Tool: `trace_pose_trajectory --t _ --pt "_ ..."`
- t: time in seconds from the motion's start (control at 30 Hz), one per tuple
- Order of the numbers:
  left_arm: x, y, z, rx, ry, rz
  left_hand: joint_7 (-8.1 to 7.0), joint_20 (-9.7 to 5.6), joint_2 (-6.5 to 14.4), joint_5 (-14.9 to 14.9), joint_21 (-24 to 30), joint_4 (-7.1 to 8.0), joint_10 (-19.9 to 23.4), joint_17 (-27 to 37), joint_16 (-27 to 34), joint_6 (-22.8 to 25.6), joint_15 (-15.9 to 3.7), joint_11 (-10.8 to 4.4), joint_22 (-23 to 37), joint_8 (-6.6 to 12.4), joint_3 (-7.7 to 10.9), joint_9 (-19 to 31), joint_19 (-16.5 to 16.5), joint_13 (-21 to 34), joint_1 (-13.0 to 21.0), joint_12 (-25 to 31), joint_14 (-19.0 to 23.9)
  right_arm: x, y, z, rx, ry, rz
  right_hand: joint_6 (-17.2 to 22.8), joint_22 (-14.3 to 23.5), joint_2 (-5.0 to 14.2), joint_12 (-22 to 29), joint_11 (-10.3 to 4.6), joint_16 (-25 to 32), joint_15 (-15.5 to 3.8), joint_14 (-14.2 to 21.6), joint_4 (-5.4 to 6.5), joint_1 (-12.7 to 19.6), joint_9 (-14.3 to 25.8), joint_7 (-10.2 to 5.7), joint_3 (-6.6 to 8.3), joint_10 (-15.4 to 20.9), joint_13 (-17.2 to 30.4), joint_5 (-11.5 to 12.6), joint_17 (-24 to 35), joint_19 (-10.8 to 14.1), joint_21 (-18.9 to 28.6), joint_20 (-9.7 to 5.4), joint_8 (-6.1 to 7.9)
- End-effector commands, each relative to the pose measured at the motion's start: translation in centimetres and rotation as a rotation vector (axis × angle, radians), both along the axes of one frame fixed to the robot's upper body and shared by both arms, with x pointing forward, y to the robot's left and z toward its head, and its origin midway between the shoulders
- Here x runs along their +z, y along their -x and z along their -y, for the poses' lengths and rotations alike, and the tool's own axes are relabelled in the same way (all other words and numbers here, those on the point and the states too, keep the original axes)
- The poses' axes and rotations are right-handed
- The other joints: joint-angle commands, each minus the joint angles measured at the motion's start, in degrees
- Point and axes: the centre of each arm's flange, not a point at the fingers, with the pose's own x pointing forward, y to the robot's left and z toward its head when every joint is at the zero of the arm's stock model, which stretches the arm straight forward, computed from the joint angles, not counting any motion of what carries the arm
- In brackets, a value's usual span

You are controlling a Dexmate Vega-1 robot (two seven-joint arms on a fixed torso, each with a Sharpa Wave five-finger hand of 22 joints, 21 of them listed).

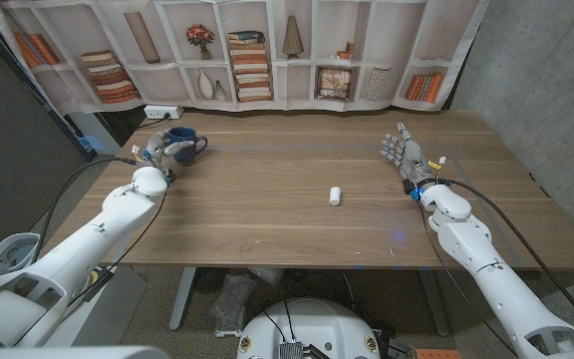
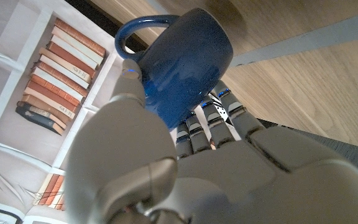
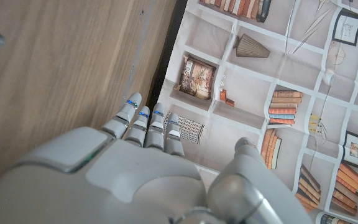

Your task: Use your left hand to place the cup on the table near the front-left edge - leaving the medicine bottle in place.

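A: From the head view, where is the cup?

B: The blue cup sits in the left hand, which grasps it by the back-left part of the wooden surface, close to its left edge. Whether the cup touches the wood cannot be told.

A: And the medicine bottle?

B: The small white medicine bottle lies on its side near the middle, well apart from both hands. Broad bare wood stretches from it toward the front edge and the front-left corner.

A: The right hand?

B: The right hand is released, fingers apart and reaching toward the back edge, holding nothing, on the right side near the bookshelf backdrop.

A: What about the left wrist view?

B: The left hand grips the cup, thumb by the handle, fingers under the body, wood beyond.

A: And the right wrist view?

B: The right hand is unclenched, fingertips near the surface's back edge, the printed backdrop just past it.
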Motion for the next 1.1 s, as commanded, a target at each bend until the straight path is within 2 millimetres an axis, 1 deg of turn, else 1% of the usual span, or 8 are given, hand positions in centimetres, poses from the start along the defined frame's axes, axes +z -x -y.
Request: trace_pose_trajectory --t 0.03,0.23,0.47,0.53,0.63,1.1 --pt "-0.4 1.1 -0.4 -0.017 0.023 0.034 -0.97 -0.12 2.47 -0.06 -0.2 2.23 0.31 0.21 -0.06 1.91 -1.75 0.13 0.09 -0.15 2.03 0.19 -0.12 0.06 1.66 -0.36 -0.2 0.2 0.0 -0.3 0.002 0.004 0.006 0.67 0.3 0.7 0.01 -0.04 -0.09 -0.1 0.35 -0.04 0.15 0.18 0.0 -0.25 0.65 0.11 -0.19 0.16 0.55 -0.04 0.11 0.16" --pt "-0.7 1.4 -0.9 -0.068 0.053 0.058 -0.97 -0.11 2.49 -0.1 -0.33 2.34 0.28 0.23 -0.17 1.88 -1.68 0.12 0.09 -0.24 2.02 0.2 -0.38 0.08 1.59 -0.46 -0.25 0.3 0.1 -0.5 0.003 0.007 0.009 0.64 0.31 0.71 0.01 -0.11 -0.08 -0.13 0.38 -0.06 0.17 0.18 0.0 -0.26 0.64 0.11 -0.19 0.15 0.59 -0.11 0.08 0.14" --pt "-0.5 1.8 -1.2 -0.108 0.066 0.08 -0.99 -0.33 2.48 -0.13 -0.7 2.36 0.09 0.25 -0.5 1.87 -1.91 -0.04 0.09 -0.35 2.07 0.22 -1.21 0.11 1.63 -0.65 -0.79 0.4 0.3 -0.7 -0.002 0.009 0.01 0.63 0.31 0.73 0.01 -0.06 -0.11 -0.09 0.34 -0.08 0.2 0.18 -0.01 -0.28 0.66 0.11 -0.19 0.15 0.61 -0.21 0.06 0.14" --pt "-0.5 1.9 -1.3 -0.12 0.073 0.088 -1.02 -0.36 2.49 -0.13 -0.73 2.37 0.29 0.25 -0.52 1.88 -1.91 -0.32 0.09 -0.38 2.08 0.23 -1.26 0.12 1.65 -0.61 -0.77 0.4 0.4 -0.7 -0.005 0.009 0.01 0.63 0.31 0.74 0.02 -0.1 -0.11 -0.09 0.35 -0.09 0.2 0.18 -0.01 -0.29 0.69 0.11 -0.19 0.15 0.63 -0.25 0.06 0.14" --pt "-0.4 2.0 -1.4 -0.138 0.085 0.099 -0.96 -0.27 2.51 -0.14 -0.77 2.42 0.26 0.27 -0.51 1.96 -1.84 0.15 0.09 -0.4 2.1 0.25 -1.31 0.15 1.64 -0.67 -0.65 0.3 0.5 -0.8 -0.008 0.008 0.01 0.66 0.31 0.75 0.02 -0.09 -0.13 -0.11 0.32 -0.1 0.2 0.18 -0.01 -0.31 0.69 0.11 -0.19 0.15 0.66 -0.3 0.07 0.15" --pt "-0.5 2.9 -1.8 -0.186 0.091 0.134 -0.87 -0.43 2.69 -0.15 -1.05 2.62 0.42 0.34 -0.67 1.99 -1.67 0.37 0.1 -0.55 2.17 0.28 -1.86 0.2 1.52 -0.75 -0.78 0.0 0.9 -1.3 -0.014 0.004 0.008 0.65 0.32 0.77 0.0 -0.04 -0.13 -0.13 0.36 -0.13 0.21 0.18 -0.01 -0.36 0.67 0.11 -0.19 0.15 0.73 -0.49 0.04 0.14"
